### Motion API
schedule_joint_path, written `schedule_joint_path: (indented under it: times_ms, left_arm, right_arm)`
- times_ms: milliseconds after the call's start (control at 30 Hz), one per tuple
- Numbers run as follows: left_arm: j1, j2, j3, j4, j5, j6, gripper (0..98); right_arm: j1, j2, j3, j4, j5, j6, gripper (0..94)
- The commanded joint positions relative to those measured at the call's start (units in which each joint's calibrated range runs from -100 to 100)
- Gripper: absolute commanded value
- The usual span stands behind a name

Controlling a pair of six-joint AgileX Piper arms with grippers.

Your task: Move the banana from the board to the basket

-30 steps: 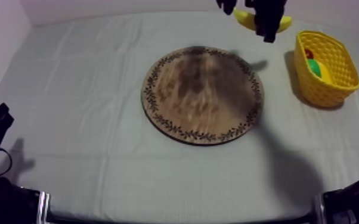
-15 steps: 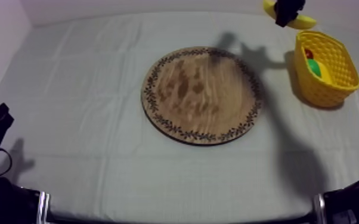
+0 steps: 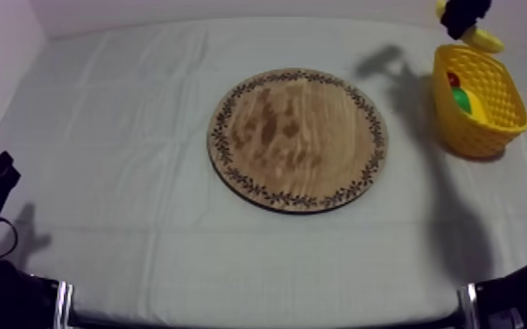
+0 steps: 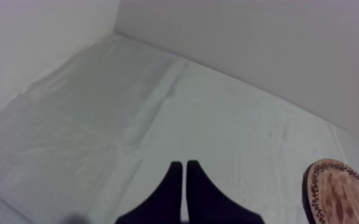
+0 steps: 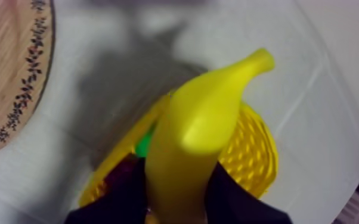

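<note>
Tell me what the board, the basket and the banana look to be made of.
Board: wood, matte, going by its grain and dark rim pattern. Basket: probably moulded plastic, yellow with an open lattice wall. Banana: likely smooth plastic or rubber; even yellow with a soft sheen.

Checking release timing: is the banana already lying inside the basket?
No, the right gripper is shut on the banana, holding it in the air above the basket.
</note>
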Motion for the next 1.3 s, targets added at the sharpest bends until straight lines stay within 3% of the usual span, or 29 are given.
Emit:
schedule_joint_path:
  times_ms: [0, 300, 667, 1267]
  left_arm:
    - [0.0, 0.0, 0.0, 0.01, 0.0, 0.0, 0.1]
    - [0.0, 0.0, 0.0, 0.01, 0.0, 0.0, 0.1]
    - [0.0, 0.0, 0.0, 0.01, 0.0, 0.0, 0.1]
    - [0.0, 0.0, 0.0, 0.01, 0.0, 0.0, 0.1]
  right_arm:
    - [1.6, -0.4, 0.2, -0.1, 0.1, -0.5, 22.5]
    - [5.7, -2.2, 2.7, -1.4, 1.1, -3.7, 22.8]
    - [7.3, -4.3, 6.4, -2.5, 1.8, -6.5, 23.0]
    - [7.5, -1.3, 14.4, -4.6, -0.3, -7.0, 22.8]
